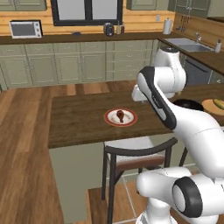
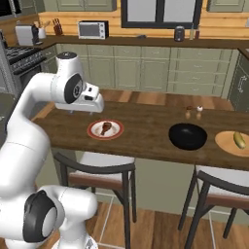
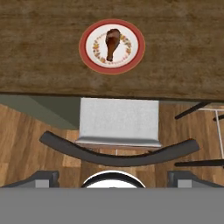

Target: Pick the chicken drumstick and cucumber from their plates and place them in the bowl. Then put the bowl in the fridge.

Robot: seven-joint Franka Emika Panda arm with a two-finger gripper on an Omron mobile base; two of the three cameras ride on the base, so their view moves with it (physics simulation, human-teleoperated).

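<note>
Dark gripper wide open, empty, above chair

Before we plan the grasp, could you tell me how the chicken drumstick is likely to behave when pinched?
The chicken drumstick looks stiff and small, probably light. Its tapered, rounded shape may pivot or slip between jaws. Lying flat on the red-rimmed plate, it seems unlikely to roll.

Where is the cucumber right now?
The cucumber lies on the orange-yellow plate at the far right of the counter in the right base view, just right of the black bowl.
</note>
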